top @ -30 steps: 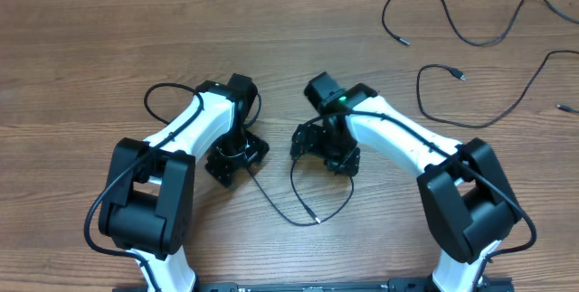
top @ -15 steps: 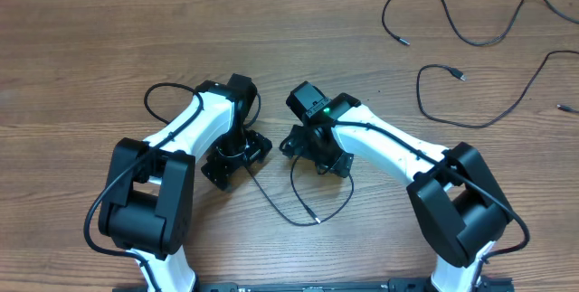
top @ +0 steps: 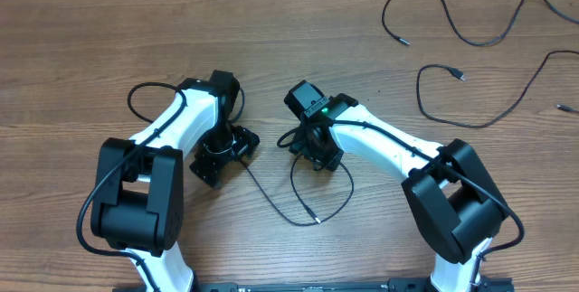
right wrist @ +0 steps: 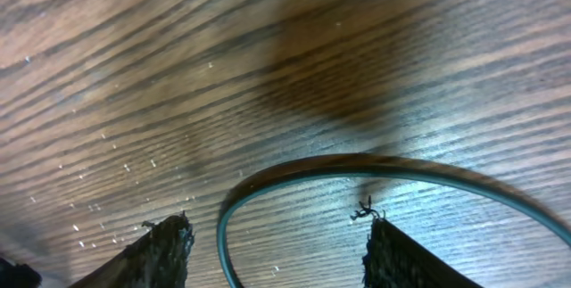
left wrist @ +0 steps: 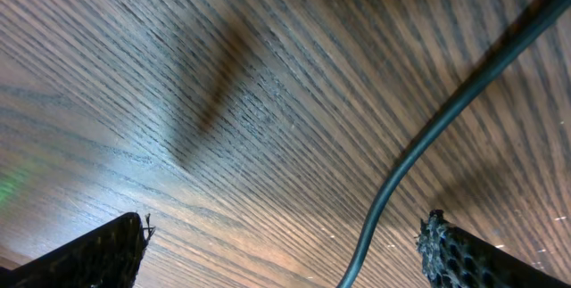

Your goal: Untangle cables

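A thin black cable lies at the front middle of the table, running from under my left gripper down to a loop that curls back up under my right gripper. In the left wrist view the cable crosses between the open fingers, nearer the right fingertip, touching neither; the left gripper hangs just above the wood. In the right wrist view the cable's bend arcs between the parted fingers of the right gripper, close to the left fingertip, not pinched.
Two more loose black cables lie at the far right: one along the back edge, another curving below it, with a small plug end near the right edge. The tabletop is brown wood.
The left arm has shifted left, dragging its gripper away from the right one. The right gripper moved a little toward the back and its jaws have narrowed round the cable's bend.
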{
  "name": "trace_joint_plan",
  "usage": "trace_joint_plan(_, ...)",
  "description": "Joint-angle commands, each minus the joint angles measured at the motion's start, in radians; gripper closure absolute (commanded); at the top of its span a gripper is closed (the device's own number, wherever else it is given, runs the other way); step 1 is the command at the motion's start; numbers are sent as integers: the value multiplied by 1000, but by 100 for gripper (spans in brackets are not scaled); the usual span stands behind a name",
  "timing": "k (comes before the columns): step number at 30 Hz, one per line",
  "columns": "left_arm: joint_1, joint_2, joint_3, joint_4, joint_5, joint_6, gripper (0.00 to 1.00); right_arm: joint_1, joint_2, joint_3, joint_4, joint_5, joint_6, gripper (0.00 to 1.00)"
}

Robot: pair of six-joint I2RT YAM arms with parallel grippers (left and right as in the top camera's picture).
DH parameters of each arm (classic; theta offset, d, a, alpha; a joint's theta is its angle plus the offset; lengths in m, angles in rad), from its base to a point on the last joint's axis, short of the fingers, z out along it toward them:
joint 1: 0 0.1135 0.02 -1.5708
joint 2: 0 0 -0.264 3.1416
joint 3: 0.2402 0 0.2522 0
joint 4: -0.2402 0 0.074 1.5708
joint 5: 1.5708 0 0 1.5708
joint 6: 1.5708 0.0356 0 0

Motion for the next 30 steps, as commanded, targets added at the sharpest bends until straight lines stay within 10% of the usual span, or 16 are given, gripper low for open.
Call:
trace_joint_plan(1, -2, 10, -8, -2, -24, 29, 1, 3, 39, 19, 4, -13, 32, 40)
trace_joint_plan(13, -2, 10, -8, 13, -37, 30, 1, 3, 62, 19, 3, 47, 53, 64)
trace_joint_plan(30, -2, 10, -8, 13, -37, 38, 1, -2, 62, 19, -54, 232, 54, 67)
